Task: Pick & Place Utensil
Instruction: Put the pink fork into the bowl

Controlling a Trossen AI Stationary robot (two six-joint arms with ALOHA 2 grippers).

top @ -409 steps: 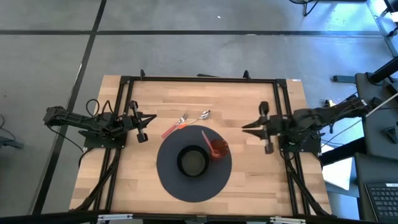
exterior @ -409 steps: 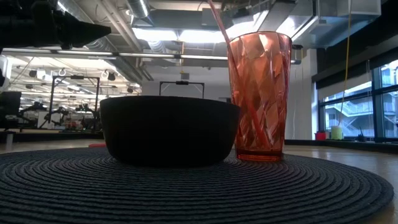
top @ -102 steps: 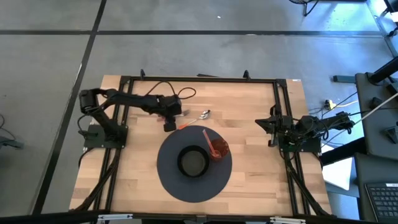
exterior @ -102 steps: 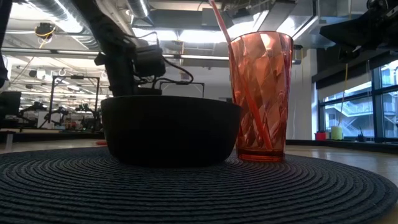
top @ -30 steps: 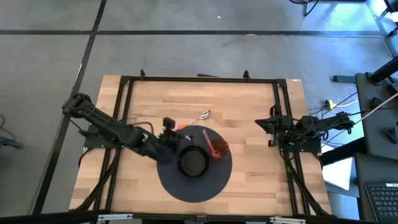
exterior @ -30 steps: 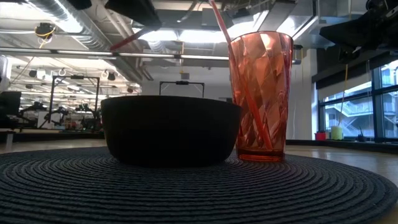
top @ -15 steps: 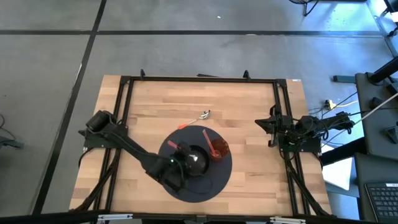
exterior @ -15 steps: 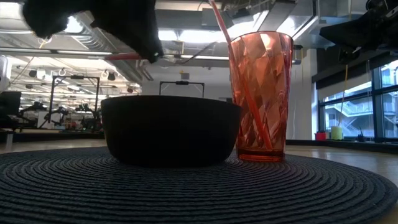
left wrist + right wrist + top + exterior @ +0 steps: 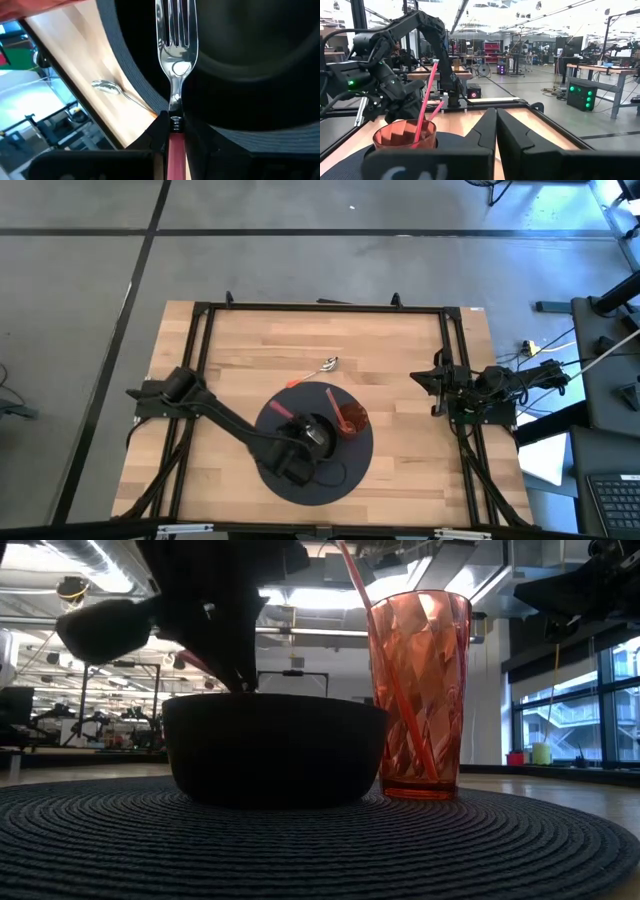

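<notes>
My left gripper (image 9: 302, 436) is over the black bowl (image 9: 322, 442) on the round dark mat (image 9: 345, 470), shut on a fork. The fork has silver tines (image 9: 176, 25) and a red handle (image 9: 279, 412); in the low view the gripper hides the handle. A red tumbler (image 9: 350, 420) with a straw stands on the mat beside the bowl. A spoon (image 9: 329, 364) lies on the wood beyond the mat. My right gripper (image 9: 432, 387) waits, shut, at the table's right side. My left gripper pinches the fork between its two fingers on the red handle (image 9: 175, 142), just behind the metal neck. The fork runs forward along the fingers, its tines over the bowl's hollow. It is lifted clear and tilted, tines lower than the handle's free end.
The tumbler (image 9: 418, 690) and its straw stand just right of the bowl. The spoon (image 9: 106, 87) lies on the wood past the mat's far edge. A black frame (image 9: 320, 308) borders the table. Bare wood lies left and right of the mat.
My left gripper has carried the fork from the mat's far left edge toward the near right, to a spot over the bowl, and has come down. The fork has tipped from nearly level to tines-down. The spoon, bowl and tumbler have stayed in place.
</notes>
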